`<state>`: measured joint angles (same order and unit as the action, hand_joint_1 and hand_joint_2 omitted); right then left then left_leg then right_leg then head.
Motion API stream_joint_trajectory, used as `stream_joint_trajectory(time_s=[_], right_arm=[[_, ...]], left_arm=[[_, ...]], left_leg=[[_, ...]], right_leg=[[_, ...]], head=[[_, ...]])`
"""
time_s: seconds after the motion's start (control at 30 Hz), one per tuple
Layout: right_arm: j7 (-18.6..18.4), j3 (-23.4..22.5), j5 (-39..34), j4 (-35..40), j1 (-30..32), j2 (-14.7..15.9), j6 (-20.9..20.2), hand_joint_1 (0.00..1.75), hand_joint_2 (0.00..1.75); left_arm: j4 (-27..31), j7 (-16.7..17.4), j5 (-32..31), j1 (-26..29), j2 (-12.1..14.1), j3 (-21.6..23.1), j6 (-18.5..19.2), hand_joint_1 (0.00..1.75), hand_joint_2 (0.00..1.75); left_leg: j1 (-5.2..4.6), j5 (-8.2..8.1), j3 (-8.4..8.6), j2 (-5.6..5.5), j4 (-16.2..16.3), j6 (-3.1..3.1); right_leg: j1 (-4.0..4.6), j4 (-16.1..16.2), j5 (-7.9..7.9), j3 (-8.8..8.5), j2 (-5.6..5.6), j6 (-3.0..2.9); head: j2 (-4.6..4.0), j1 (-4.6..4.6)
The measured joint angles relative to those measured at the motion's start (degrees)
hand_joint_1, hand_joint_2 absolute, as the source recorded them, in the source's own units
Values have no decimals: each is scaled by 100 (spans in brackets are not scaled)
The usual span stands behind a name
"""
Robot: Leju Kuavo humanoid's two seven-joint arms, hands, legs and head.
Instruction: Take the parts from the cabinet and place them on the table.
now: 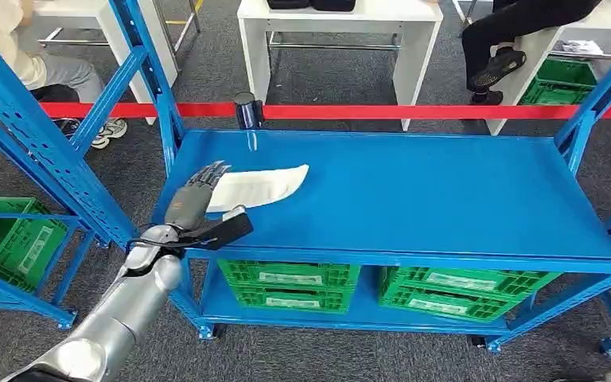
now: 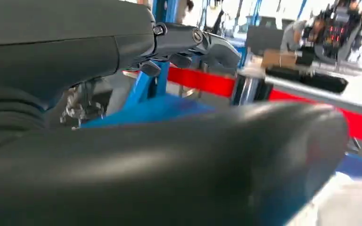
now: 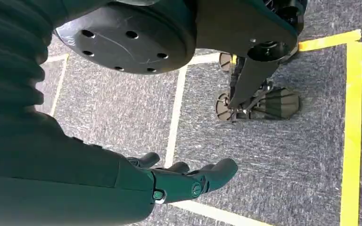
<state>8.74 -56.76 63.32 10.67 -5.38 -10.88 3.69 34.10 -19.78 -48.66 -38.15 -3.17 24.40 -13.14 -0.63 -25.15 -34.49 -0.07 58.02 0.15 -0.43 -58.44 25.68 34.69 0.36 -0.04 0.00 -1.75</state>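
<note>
The blue metal desk (image 1: 414, 199) with its flat painted top spans the middle of the scene, with a red barrier tape (image 1: 414, 111) stretched along its far side. Under it, on the lower shelf, sit green plastic crates (image 1: 290, 284). A blue perforated rack (image 1: 40, 151) stands to the left, holding another green crate (image 1: 12, 239) low down. The silver left arm reaches in from the near left, and the left hand (image 1: 195, 203) lies over the desk's near-left corner, fingers (image 1: 209, 173) apart and stretched flat, their tips in the air, clear of the white flat plastic bag part (image 1: 256, 188) that lies on the desk top. The right hand (image 3: 184, 181) hangs over grey carpet floor (image 3: 287, 160) marked with yellow tape lines (image 3: 351, 136), fingers loosely apart, holding nothing.
</note>
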Motion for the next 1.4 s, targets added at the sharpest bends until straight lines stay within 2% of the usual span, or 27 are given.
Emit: stream_joint_trajectory(time_s=[0.27, 0.73, 0.97, 1.4], right_arm=[[4, -2, 22, 0, -16, 0, 2, 0, 175], [-17, -2, -9, 0, -41, -2, -2, 0, 175], [-17, -9, -35, 0, -41, 0, 4, 0, 175], [61, -11, -15, 0, -38, 0, 2, 0, 175]], left_arm=[[-271, -57, 142, -125, -57, -217, 403, 0, 175], [-577, 113, 50, -303, -120, -293, 545, 0, 175], [-743, 218, -19, -389, -146, -293, 744, 0, 175], [-1003, 234, -9, -425, -127, -298, 875, 0, 175]], left_leg=[[0, 0, 0, 0, 0, 0], [0, 0, 0, -1, 0, 0], [0, 0, 0, -1, 0, 0], [0, 0, 0, -1, 0, 0]], right_leg=[[0, 0, 0, 0, 1, 0], [0, 0, 0, 0, 0, 0], [0, 0, 0, 0, 0, 0], [0, 0, 0, 0, 0, 0]], head=[[0, 0], [0, 0], [0, 0], [0, 0]])
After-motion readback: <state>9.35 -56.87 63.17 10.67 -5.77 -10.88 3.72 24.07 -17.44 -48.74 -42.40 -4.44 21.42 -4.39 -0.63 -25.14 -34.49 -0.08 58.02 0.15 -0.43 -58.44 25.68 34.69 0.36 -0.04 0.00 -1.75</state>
